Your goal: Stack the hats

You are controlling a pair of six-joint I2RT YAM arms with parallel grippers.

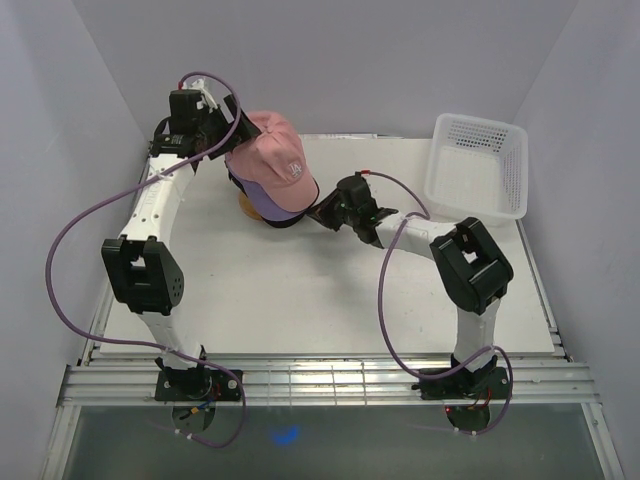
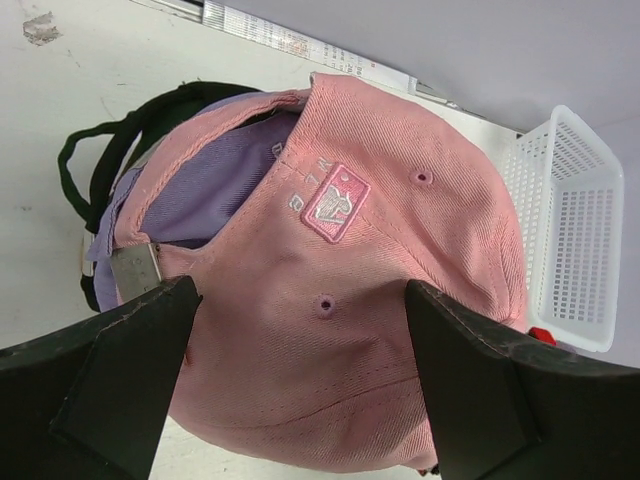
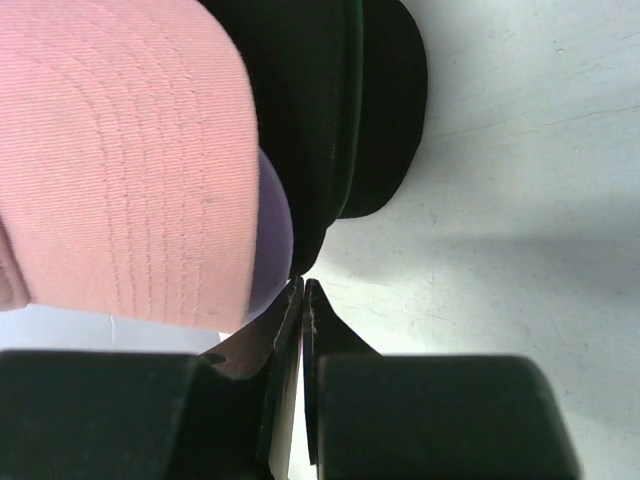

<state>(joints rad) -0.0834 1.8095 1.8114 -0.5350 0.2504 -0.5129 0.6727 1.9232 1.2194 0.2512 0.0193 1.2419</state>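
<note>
While left end effector (image 2: 300, 300) gapes, pink hat (image 2: 400, 230) lies just beyond.

White tabletop (image 1: 300, 300) between plain pale grey walls (image 1: 400, 60), slatted metal rail (image 1: 330, 378) along its near edge

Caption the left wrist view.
Open left tool frames the pink fabric cap topping a lavender cap and a black cap.

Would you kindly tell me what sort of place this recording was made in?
Probably a robot lab test cell: a white table boxed in by plain walls, a left arm and right arm bolted at its near edge, and props, a mesh basket and piled caps.
</note>
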